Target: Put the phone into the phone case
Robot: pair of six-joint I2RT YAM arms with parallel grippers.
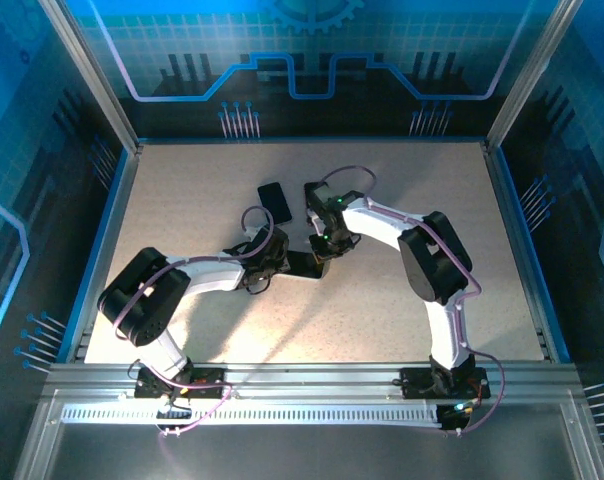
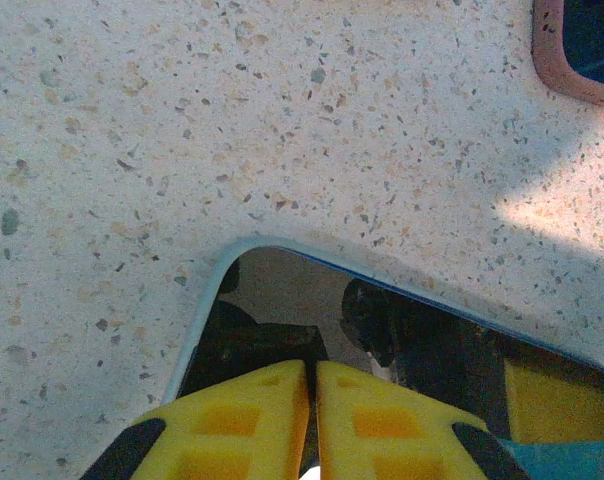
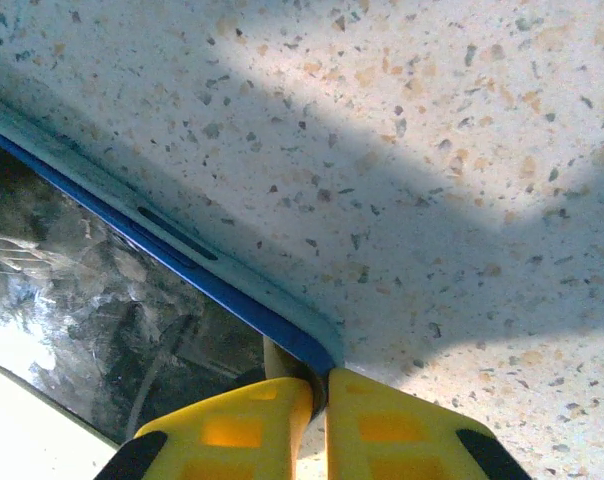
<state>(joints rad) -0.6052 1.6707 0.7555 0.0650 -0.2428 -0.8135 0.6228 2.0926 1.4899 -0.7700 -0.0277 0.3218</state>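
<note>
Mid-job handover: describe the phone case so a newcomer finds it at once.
On the speckled beige table, find where the left claw and right claw meet near the centre. Right at their tips lies the phone case, a light-blue rim around a glossy dark slab. The tilted dark rectangle with a pinkish-brown rim just beyond them, towards the back wall, is another phone.

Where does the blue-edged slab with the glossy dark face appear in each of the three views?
Top external: the blue-edged slab lies near the middle of the table, where both arms meet.
Left wrist: the slab is at bottom centre and right, rounded corner upward, with the left gripper over it.
Right wrist: the slab is at lower left, its corner pinched by the right gripper.
Shared landmark: the speckled table top.
</note>
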